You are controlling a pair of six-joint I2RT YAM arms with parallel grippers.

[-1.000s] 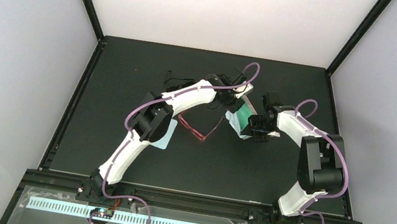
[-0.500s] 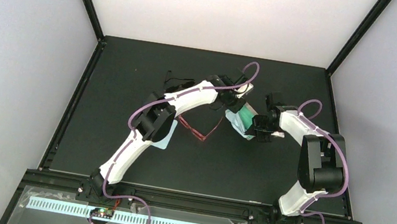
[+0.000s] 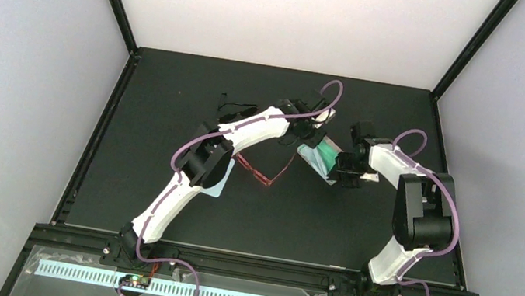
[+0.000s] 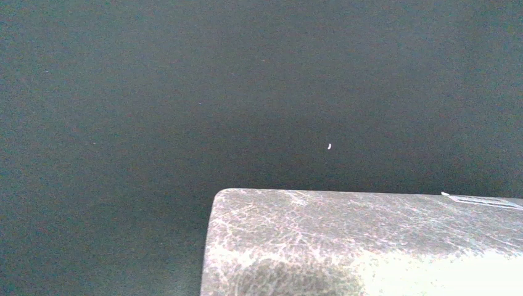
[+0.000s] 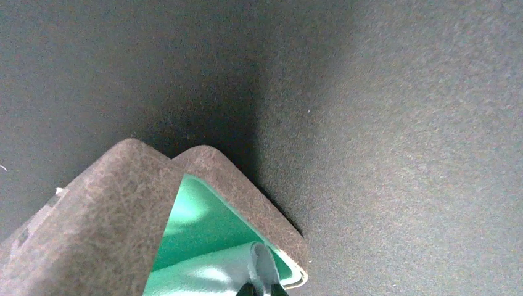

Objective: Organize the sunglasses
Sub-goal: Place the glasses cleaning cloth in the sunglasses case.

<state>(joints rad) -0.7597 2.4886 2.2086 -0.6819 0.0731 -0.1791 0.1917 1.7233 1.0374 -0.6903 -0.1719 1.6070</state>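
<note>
The sunglasses lie open near the middle of the tabletop, touched by neither arm. At their 2 o'clock sits a brown case with its green lining showing. The left gripper is at the case's 11 o'clock edge and the right gripper at its 4 o'clock edge. I cannot tell whether the left gripper is clamped or spread.

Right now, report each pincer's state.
Left pincer: cannot tell; fingers hidden against the glasses case.
Right pincer: closed on the pale blue cloth in the glasses case.
</note>
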